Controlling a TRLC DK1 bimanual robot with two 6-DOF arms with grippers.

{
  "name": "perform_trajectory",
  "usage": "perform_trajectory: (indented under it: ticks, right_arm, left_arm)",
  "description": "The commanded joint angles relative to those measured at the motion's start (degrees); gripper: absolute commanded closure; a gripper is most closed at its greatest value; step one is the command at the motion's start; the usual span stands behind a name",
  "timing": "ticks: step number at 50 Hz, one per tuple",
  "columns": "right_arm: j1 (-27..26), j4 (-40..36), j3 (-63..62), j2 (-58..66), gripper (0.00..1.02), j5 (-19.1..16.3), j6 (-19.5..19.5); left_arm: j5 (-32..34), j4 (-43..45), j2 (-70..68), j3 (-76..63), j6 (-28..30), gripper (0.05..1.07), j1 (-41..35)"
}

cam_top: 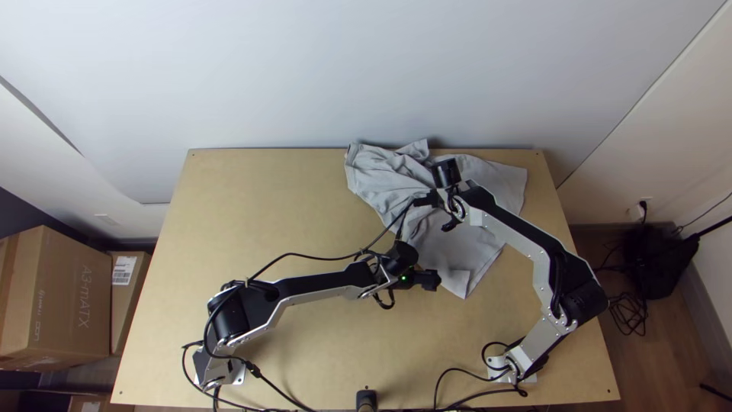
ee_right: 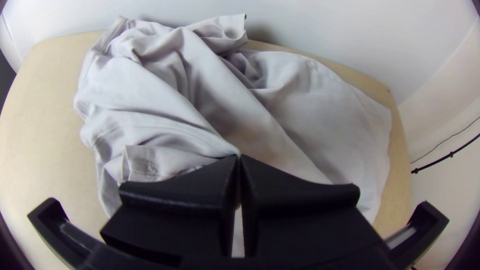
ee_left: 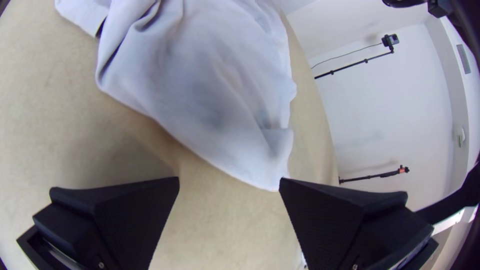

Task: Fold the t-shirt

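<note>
The light grey t-shirt point(cam_top: 457, 248) lies bunched at the table's far right, its left part crumpled and its right part flatter, with one corner towards the near edge. Just left of that corner is my left gripper point(cam_top: 428, 280). In the left wrist view, its fingers stand wide apart point(ee_left: 229, 180), with bare table between them and the shirt point(ee_left: 200, 95) beyond. Over the shirt's middle is my right gripper point(cam_top: 421, 201). The right wrist view has this gripper point(ee_right: 239, 159) shut on a raised fold of the shirt point(ee_right: 165, 95); a hemmed edge lies beside the fingers.
The wooden table point(cam_top: 252, 198) has bare surface on its left half and along the front. A pale wall point(cam_top: 366, 76) stands behind the far edge. Black cables point(cam_top: 305, 255) run along the left arm. Cardboard boxes point(cam_top: 57, 297) stand on the floor at the left.
</note>
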Motion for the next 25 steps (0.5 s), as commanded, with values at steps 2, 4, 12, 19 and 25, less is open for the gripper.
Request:
perform_trajectory:
  ticks: [2,4,12,19,25]
  right_arm:
    - [-0.22,1.32,-1.2,-1.6,1.0,0.81,0.38]
    - [-0.22,1.32,-1.2,-1.69,1.0,0.81,0.29]
    - [-0.31,1.58,-1.46,-2.66,1.0,0.72,0.29]
    - [-0.4,2.29,-1.9,-3.54,1.0,0.72,0.29]
    - [-0.75,2.46,-2.17,-3.71,1.0,0.72,0.29]
  left_arm:
    - [-2.31,-1.03,4.18,2.92,-1.79,0.1,-0.71]
    - [-2.84,-1.03,4.79,3.53,-1.71,0.1,-0.71]
    - [-2.84,-5.69,8.22,7.67,0.05,0.11,-0.8]
    - [-2.93,-8.85,9.54,9.34,0.84,0.5,-1.06]
    - [-6.45,-8.33,9.01,8.72,1.02,1.05,-1.06]
